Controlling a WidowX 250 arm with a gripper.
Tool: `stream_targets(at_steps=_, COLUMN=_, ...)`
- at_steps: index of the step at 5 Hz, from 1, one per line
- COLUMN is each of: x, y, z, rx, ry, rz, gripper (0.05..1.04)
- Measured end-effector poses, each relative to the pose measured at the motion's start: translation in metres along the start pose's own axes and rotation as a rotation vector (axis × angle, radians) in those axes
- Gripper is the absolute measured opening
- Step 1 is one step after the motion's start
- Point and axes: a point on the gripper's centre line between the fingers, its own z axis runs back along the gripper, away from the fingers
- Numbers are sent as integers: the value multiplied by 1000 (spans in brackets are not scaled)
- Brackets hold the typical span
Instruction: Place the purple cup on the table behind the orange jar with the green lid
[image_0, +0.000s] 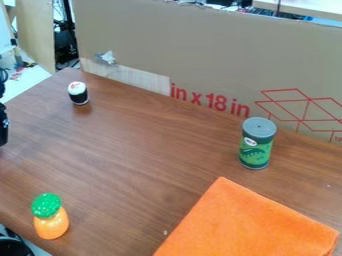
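At the left edge is a black part of the robot arm (3, 125), beside the table. A small sushi-like toy, black and white with a reddish top (78, 93), stands upright near the table's back left. On the right stands a green can with a grey lid (256, 144), close to the cardboard. Toward the front left is an orange toy with a bumpy green top (51, 216). An orange cloth (247, 220) lies flat at the front right, in front of the can and apart from it.
A tall cardboard panel (200, 55) with red print runs along the back of the brown wooden table (140, 150). The table's left edge slants toward the back, and its front left edge runs just past the orange toy. A black object (13, 246) is below that edge.
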Motion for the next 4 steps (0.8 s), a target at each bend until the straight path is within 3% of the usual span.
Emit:
stream_targets(at_steps=1, x=0, y=-1, z=-7, rx=-11, ry=15, rz=10, gripper=730)
stream_targets(at_steps=2, x=1, y=1, z=-7, rx=0, ry=9, rz=27, gripper=420)
stream_targets(at_steps=3, x=1, y=3, z=-7, rx=14, ry=12, rz=31, gripper=191)
stream_targets(at_steps=4, x=-2, y=-16, z=14, rx=76, ry=-9, rz=-31, gripper=107)
